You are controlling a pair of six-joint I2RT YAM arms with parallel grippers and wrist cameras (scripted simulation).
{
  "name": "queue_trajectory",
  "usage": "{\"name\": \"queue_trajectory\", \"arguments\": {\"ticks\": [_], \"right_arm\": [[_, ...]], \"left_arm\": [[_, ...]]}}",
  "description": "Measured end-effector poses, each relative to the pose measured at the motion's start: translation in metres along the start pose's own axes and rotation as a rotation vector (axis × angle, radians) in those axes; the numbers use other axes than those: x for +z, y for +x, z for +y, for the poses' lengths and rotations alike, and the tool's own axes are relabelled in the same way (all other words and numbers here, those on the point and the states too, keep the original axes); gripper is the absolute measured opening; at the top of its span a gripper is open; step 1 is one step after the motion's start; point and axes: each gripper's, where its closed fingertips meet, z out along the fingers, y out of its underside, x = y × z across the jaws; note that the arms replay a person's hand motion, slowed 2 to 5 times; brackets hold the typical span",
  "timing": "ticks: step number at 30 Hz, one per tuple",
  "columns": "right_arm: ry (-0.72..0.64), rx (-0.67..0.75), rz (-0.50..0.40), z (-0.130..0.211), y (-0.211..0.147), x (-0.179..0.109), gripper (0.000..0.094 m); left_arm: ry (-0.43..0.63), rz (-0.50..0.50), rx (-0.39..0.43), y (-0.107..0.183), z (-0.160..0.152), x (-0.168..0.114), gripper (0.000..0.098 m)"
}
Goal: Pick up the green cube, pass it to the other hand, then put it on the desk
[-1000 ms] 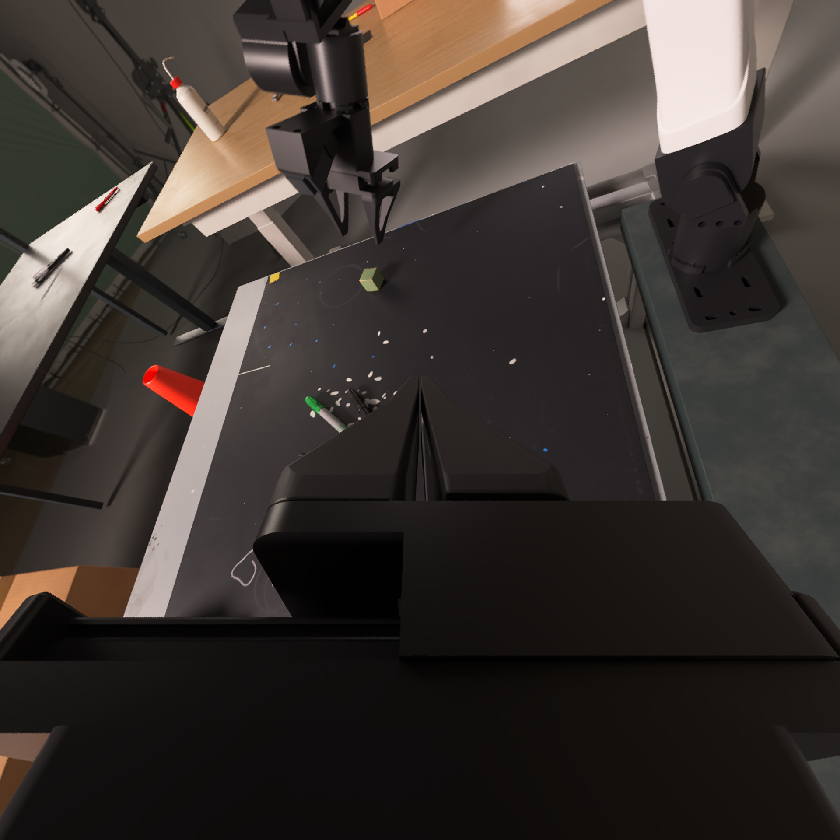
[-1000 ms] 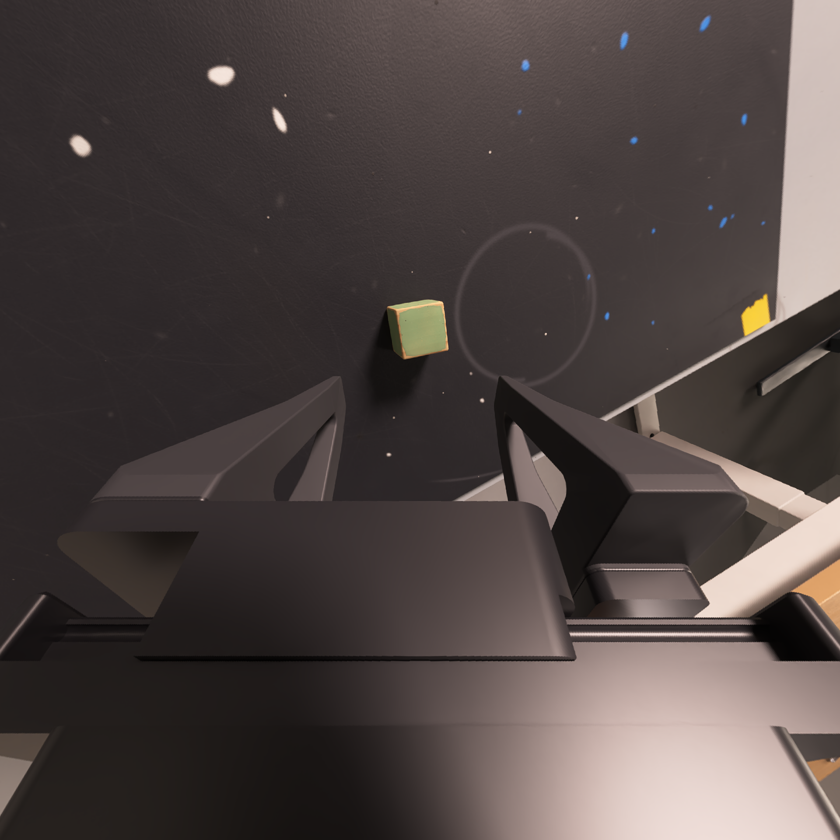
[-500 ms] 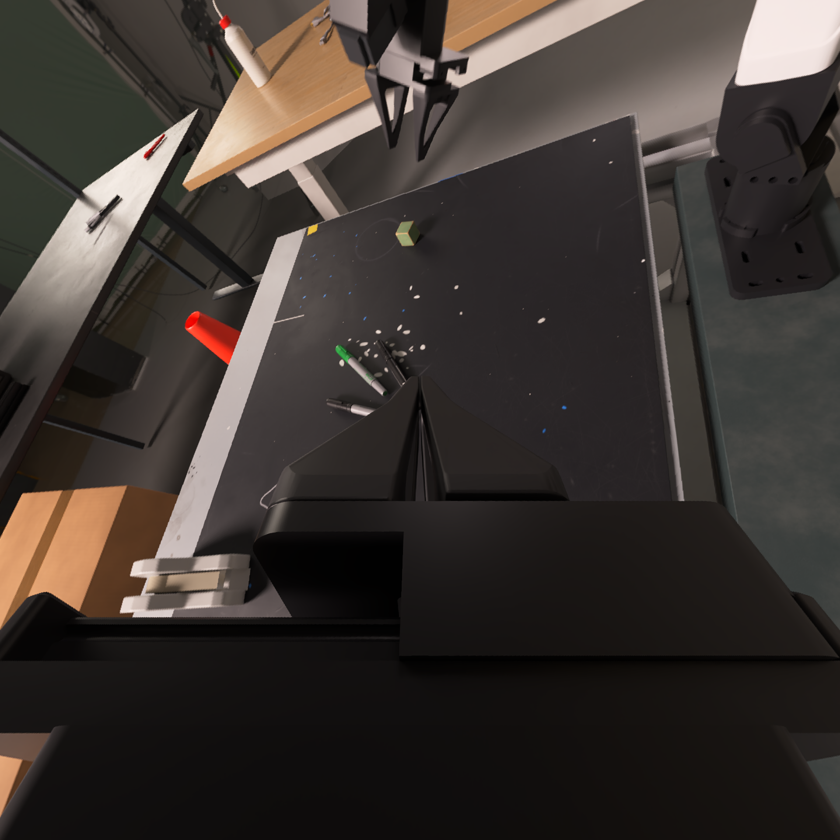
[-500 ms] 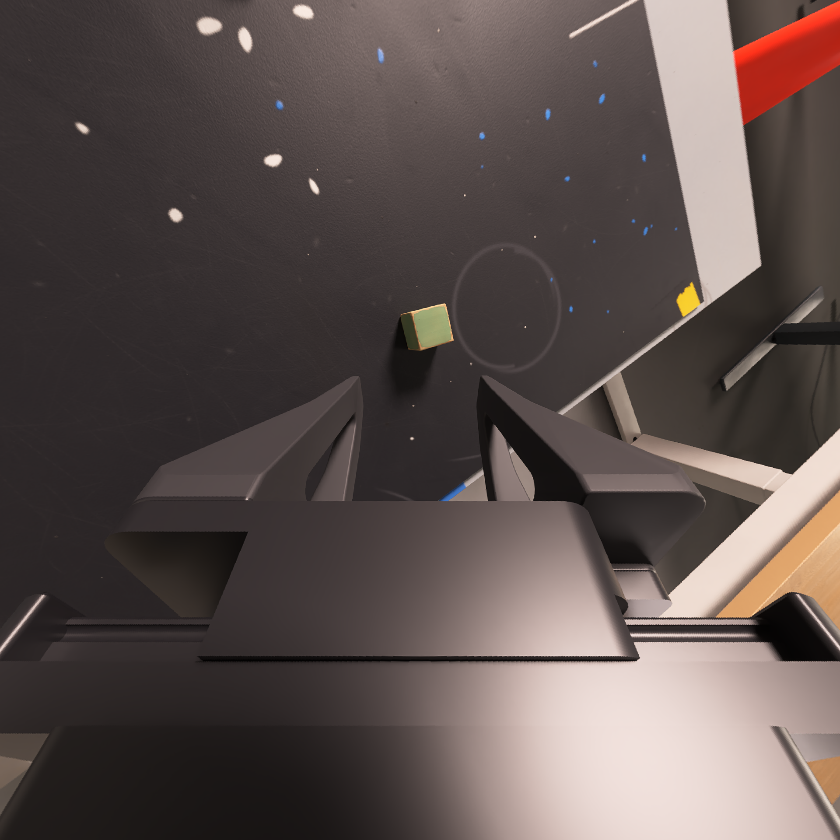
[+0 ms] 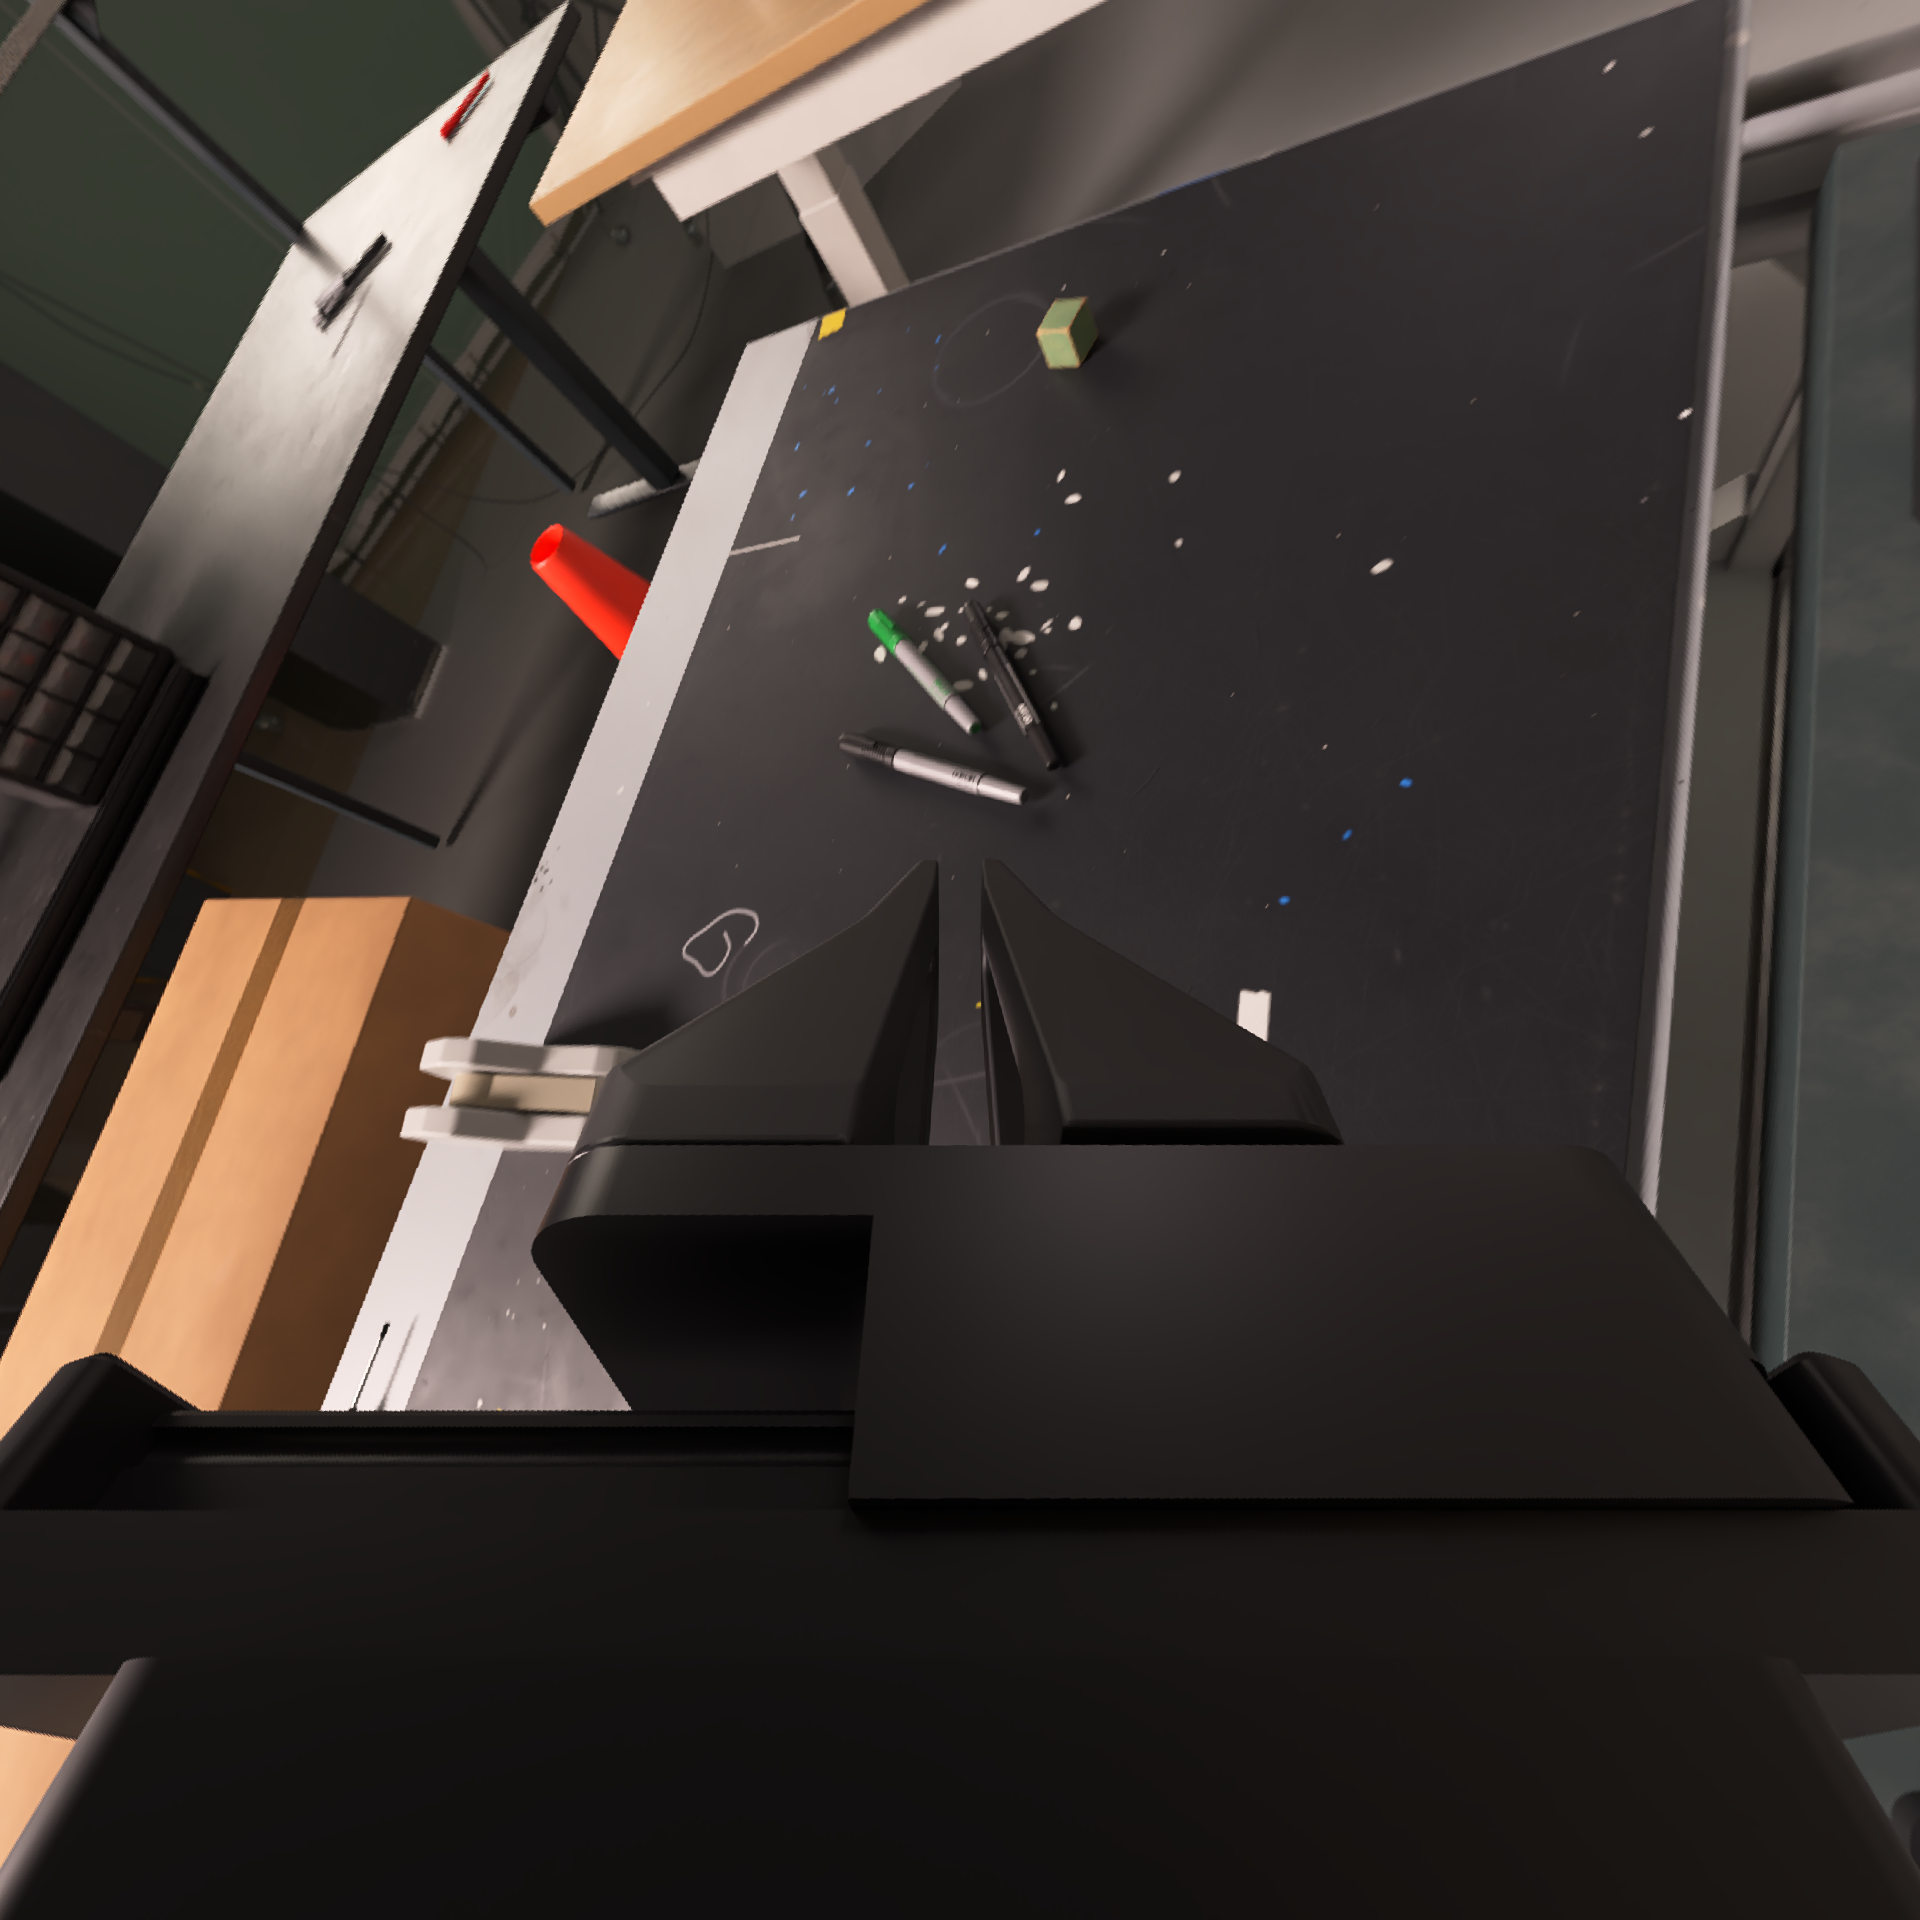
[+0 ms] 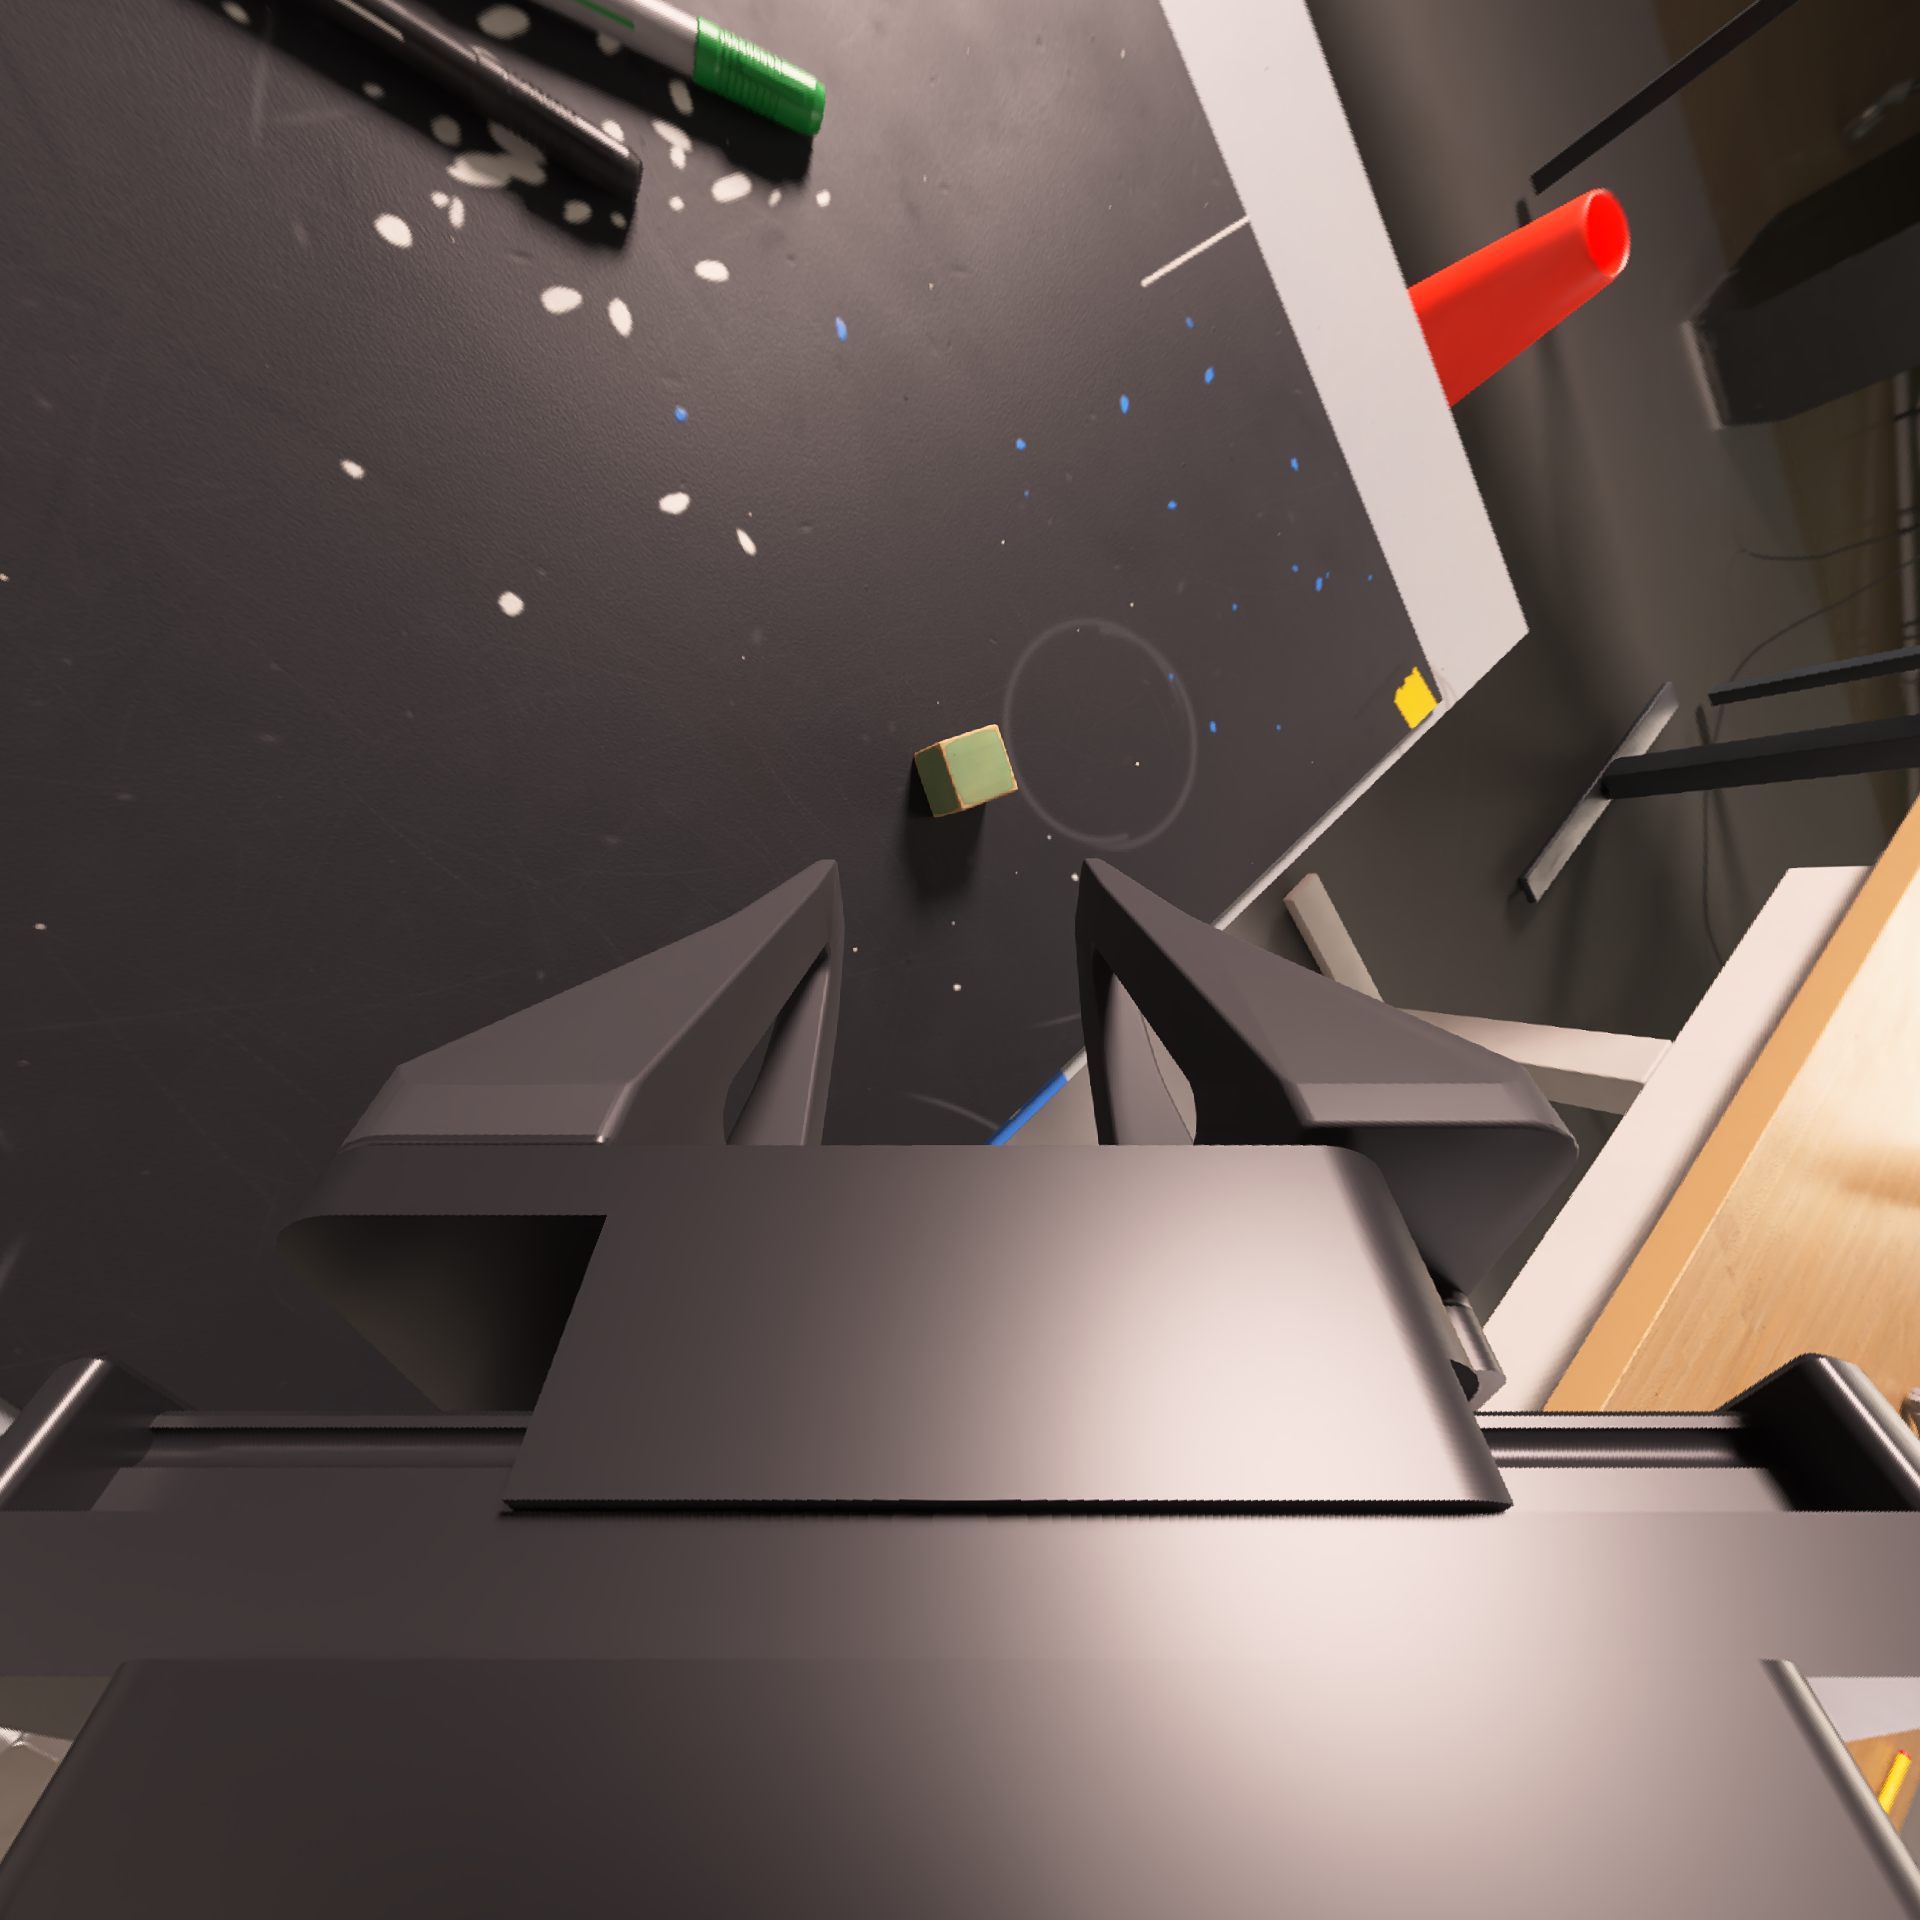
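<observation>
The green cube sits alone on the black desk near its far left corner, beside a faint chalk ring. In the right wrist view the cube lies on the desk just beyond my right gripper, which hangs above it, open and empty. My left gripper is high over the near part of the desk, far from the cube. Its jaws are empty and parted by a narrow gap.
A green-capped marker, a black marker and a silver marker lie mid-desk among white flecks. A red cone, a cardboard box and a wooden table stand off the left and far sides.
The right gripper has pulled up and away from the desk; the right arm has left the left wrist view. The left jaws went from shut to slightly parted. The right jaws narrowed a little.
</observation>
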Motion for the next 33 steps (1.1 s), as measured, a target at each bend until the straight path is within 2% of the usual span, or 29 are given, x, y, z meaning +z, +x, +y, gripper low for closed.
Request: {"name": "queue_trajectory", "arguments": {"ticks": [16, 33], "right_arm": [[0.119, 0.001, 0.078, -0.023, -0.034, -0.05, 0.0332], [0.232, -0.058, 0.064, -0.048, -0.087, -0.083, 0.0267]], "left_arm": [[-0.182, -0.083, -0.027, -0.016, 0.055, -0.019, 0.0171], [-0.338, -0.055, 0.012, -0.022, 0.114, -0.021, 0.0286]]}}
